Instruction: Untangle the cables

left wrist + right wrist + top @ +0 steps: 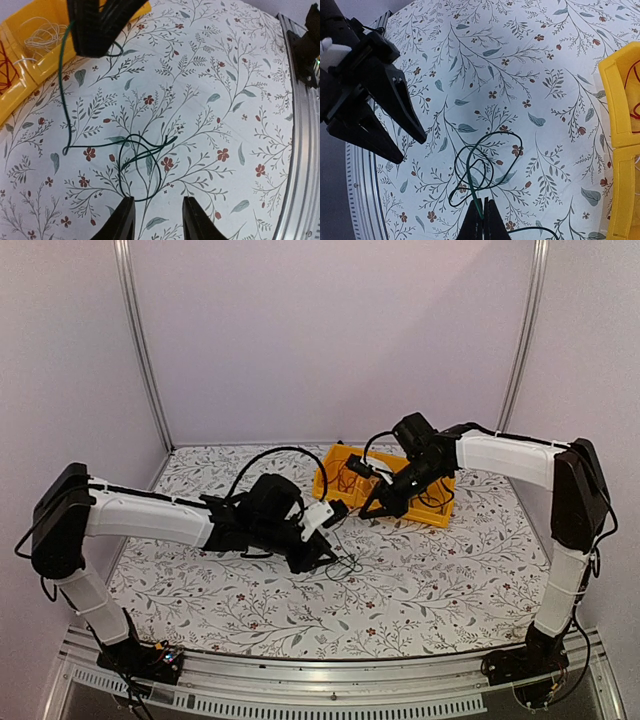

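On the table's middle: one dark green cable (140,150) lies in a loose tangle of overlapping loops on the flowered cloth, with one strand rising to the right gripper.
Arms: two, reaching in from the left and right to meet near the centre.
Right gripper (480,207): its fingers are pressed together on the green strand, just above the loops.
Left gripper (157,202): its two fingers are spread apart and grip nothing; the near edge of the loops lies between and just ahead of them.
Gap between grippers: they are near each other but apart, with the tangle between them.
Yellow bin (611,95): one, with at least two compartments, beside the tangle on its far side and not touching the loops.
White cables (39,34): one coiled bunch in one compartment; I cannot count the strands.
Red cables (4,65): thin strands in the neighbouring compartment, count unclear.
Table (450,580): patterned cloth surrounds the loops on every side.
Edges: one metal rail (300,150) runs along the near edge, well apart from the tangle; pale walls close the other three sides.
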